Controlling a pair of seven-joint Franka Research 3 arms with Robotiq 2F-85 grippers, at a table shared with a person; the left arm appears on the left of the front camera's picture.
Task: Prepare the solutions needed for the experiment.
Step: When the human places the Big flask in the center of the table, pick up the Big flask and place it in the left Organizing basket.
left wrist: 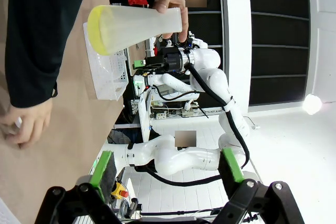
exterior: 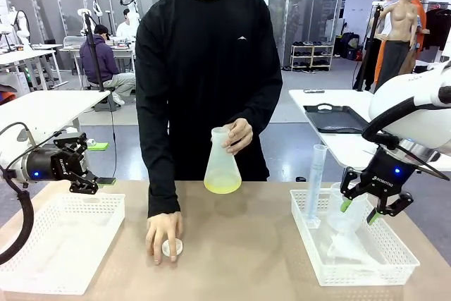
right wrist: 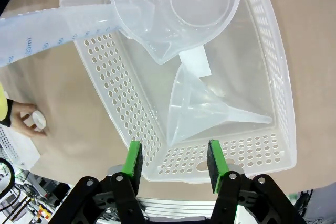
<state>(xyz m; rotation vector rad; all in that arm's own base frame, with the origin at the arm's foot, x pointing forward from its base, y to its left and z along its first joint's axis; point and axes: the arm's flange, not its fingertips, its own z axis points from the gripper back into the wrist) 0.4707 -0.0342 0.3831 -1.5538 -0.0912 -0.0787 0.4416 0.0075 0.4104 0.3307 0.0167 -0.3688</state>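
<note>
The person across the table holds a clear conical flask [exterior: 222, 163] by its neck, just above the table. A little pale yellow-green solution [exterior: 222, 187] lies in its bottom. In the left wrist view the flask [left wrist: 137, 23] lies sideways with the solution [left wrist: 95, 30] at its base. My left gripper [exterior: 88, 172] hangs open above the left basket, nothing between its fingers [left wrist: 103, 168]. My right gripper [exterior: 360, 209] hovers open over the right basket, above the funnel [right wrist: 205, 109]; its green pads [right wrist: 134, 161] hold nothing.
The person's other hand rests on a small white disc [exterior: 172, 247] on the table. A white basket [exterior: 42, 276] sits at the front left. The right basket [exterior: 394, 262] holds a graduated cylinder [exterior: 315, 185], a clear beaker [right wrist: 178, 3] and the funnel.
</note>
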